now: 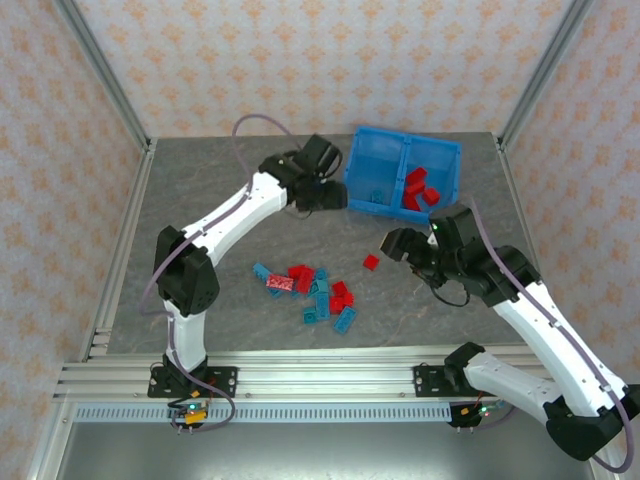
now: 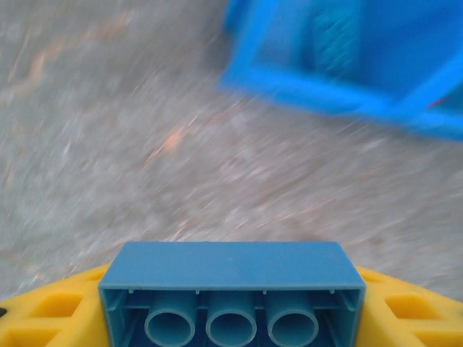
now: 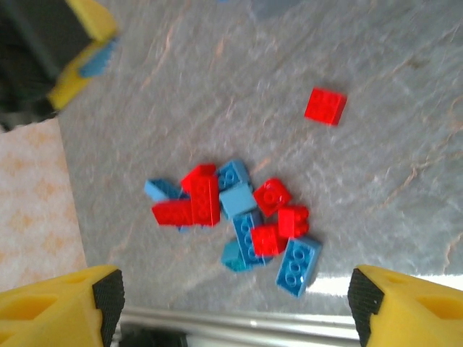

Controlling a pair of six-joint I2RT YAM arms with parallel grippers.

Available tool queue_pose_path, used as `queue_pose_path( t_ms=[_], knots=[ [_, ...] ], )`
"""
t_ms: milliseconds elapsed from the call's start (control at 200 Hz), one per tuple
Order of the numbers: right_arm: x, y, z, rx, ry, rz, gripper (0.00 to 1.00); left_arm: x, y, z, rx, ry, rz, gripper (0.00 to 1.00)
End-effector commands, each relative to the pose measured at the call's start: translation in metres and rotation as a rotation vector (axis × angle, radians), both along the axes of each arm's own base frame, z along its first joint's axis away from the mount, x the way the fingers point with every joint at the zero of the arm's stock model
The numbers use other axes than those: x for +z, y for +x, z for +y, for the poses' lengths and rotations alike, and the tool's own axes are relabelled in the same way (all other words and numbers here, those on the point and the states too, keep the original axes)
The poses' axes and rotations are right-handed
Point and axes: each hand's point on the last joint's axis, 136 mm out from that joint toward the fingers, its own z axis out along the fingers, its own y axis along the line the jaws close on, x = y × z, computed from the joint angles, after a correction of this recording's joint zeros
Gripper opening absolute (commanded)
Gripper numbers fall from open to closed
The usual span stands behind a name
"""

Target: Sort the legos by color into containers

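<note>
My left gripper (image 1: 326, 192) hangs just left of the bright blue bin (image 1: 405, 137) and is shut on a teal-blue lego (image 2: 231, 266), which shows its hollow underside between the yellow fingers (image 2: 51, 311). The bin's wall (image 2: 325, 90) lies ahead and to the right, blurred. Its left container holds teal bricks (image 1: 375, 195). Its right container holds red ones (image 1: 420, 187). A mixed pile of red and teal legos (image 1: 315, 288) lies on the table's near middle. One red brick (image 1: 371, 262) sits apart from it. My right gripper (image 1: 395, 243) hovers open and empty to the right of the pile (image 3: 239, 217) and that lone red brick (image 3: 325, 105).
An aluminium rail (image 1: 300, 375) runs along the table's near edge, close to the pile, and shows as a bright bar (image 3: 239, 322) in the right wrist view. Patterned walls and metal posts (image 1: 105, 75) enclose the grey table.
</note>
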Motion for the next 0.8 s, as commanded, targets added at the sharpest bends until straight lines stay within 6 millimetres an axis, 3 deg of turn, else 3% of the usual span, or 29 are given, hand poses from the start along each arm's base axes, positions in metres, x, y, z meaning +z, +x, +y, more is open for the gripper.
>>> queue_pose_path(
  t_ms=[0,140,295,405,566,666,796],
  knots=[
    [0.001,0.029,-0.013,-0.147,-0.031,-0.085,0.83,0.004,0.026,-0.038,-0.068,-0.049,-0.026,0.46],
    [-0.003,0.032,-0.012,-0.149,-0.048,-0.066,0.83,0.011,0.072,-0.076,-0.046,-0.143,-0.08,0.44],
    [-0.001,0.031,-0.018,-0.145,-0.084,-0.071,0.84,0.005,0.117,-0.121,0.08,-0.409,-0.105,0.43],
    [0.002,0.034,-0.022,-0.122,-0.124,-0.09,0.86,-0.014,0.142,-0.126,0.215,-0.492,-0.11,0.43],
    [0.015,0.048,-0.028,-0.036,-0.192,-0.086,0.88,-0.027,0.158,-0.131,0.295,-0.557,-0.117,0.48],
    [0.018,0.058,-0.024,0.018,-0.186,-0.068,0.89,-0.033,0.162,-0.131,0.337,-0.577,-0.104,0.59],
    [0.025,0.065,-0.017,0.088,-0.18,-0.074,0.89,-0.016,0.162,-0.135,0.334,-0.617,-0.126,0.74]
  ],
)
